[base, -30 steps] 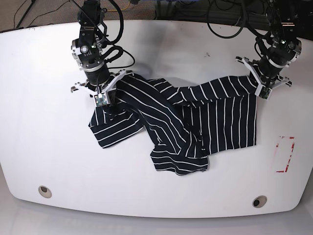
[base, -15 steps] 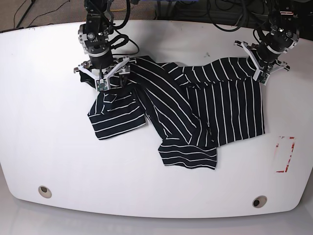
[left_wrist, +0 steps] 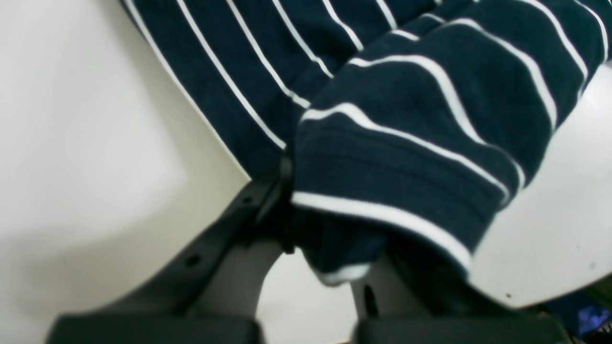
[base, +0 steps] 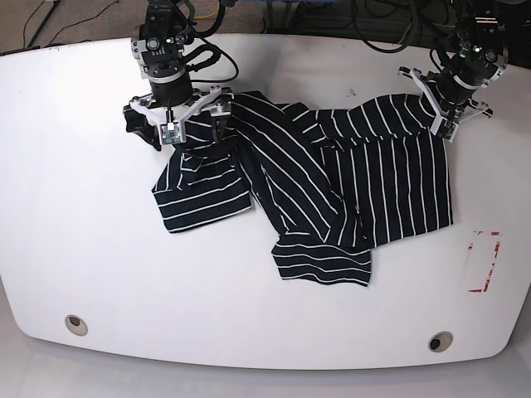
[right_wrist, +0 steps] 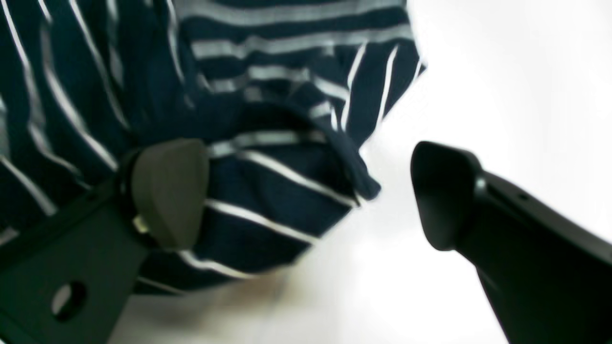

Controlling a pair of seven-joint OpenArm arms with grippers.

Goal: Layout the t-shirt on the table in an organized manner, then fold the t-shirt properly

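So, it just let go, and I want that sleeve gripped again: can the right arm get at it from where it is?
Probably yes: the right gripper stands open right over the t-shirt, nothing between.

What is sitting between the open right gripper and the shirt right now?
Nothing visible. The right gripper is open directly at the t-shirt, whose edge lies between its fingers over bare table.

I am working in what looks like a robotics lab: a big glossy white table (base: 75,249) with two metal-ringed holes (base: 75,323), a red-marked rectangle (base: 484,262), black cables (base: 390,46) tangled behind its far edge, and grey carpet (base: 75,21) beyond
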